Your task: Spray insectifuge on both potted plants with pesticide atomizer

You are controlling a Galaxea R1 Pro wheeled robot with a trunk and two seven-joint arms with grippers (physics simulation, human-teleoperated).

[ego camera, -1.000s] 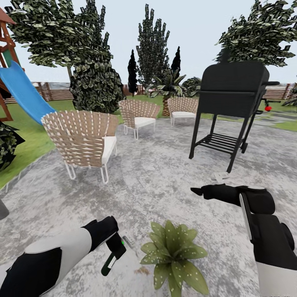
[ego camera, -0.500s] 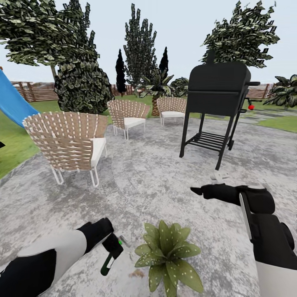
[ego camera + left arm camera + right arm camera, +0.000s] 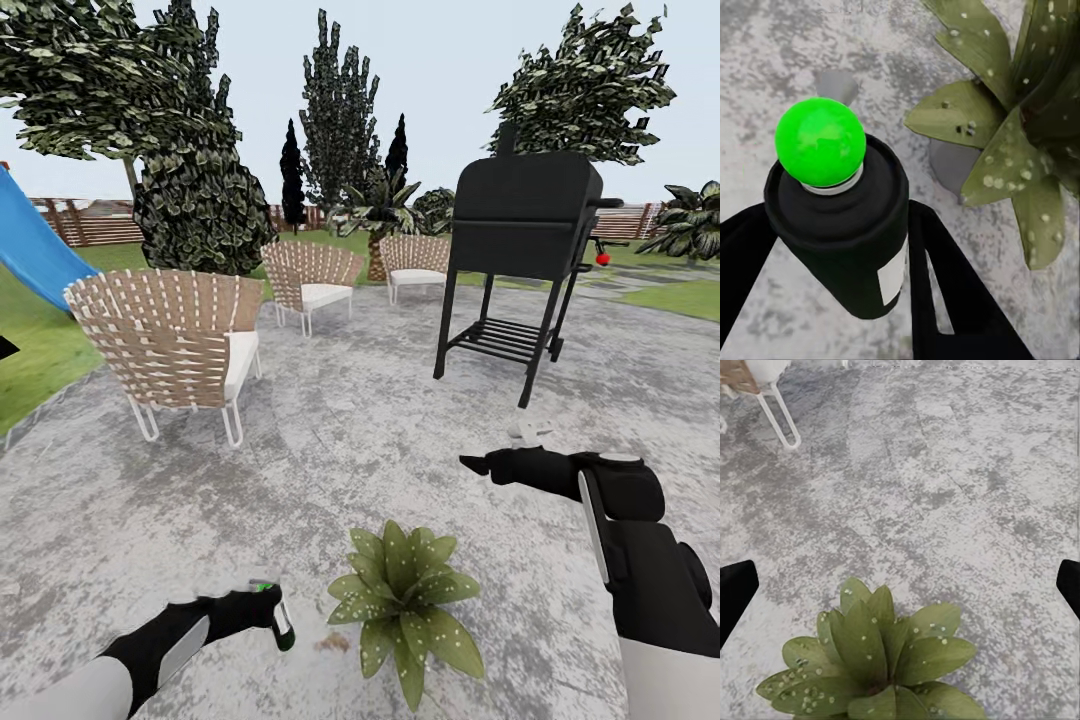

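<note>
The left gripper [image 3: 840, 247] clamps the pesticide atomizer [image 3: 844, 232] beside a potted plant [image 3: 405, 600]; spraying seems underway, needing aim at leaves. The right gripper [image 3: 497, 463] is empty, its fingers spread wide.

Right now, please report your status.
Left end effector shut on dark green atomizer bottle. Right end effector open, empty. Spotted-leaf potted plant beside bottle, nothing between.

Mottled rough stone paving [image 3: 350, 440], woven wicker chair [image 3: 170, 335] (white cushion), matt black grill [image 3: 525, 225]

potted plant [image 3: 403, 605] on paving [image 3: 350, 440], chairs [image 3: 175, 345] behind left, grill [image 3: 525, 250] behind right
</note>
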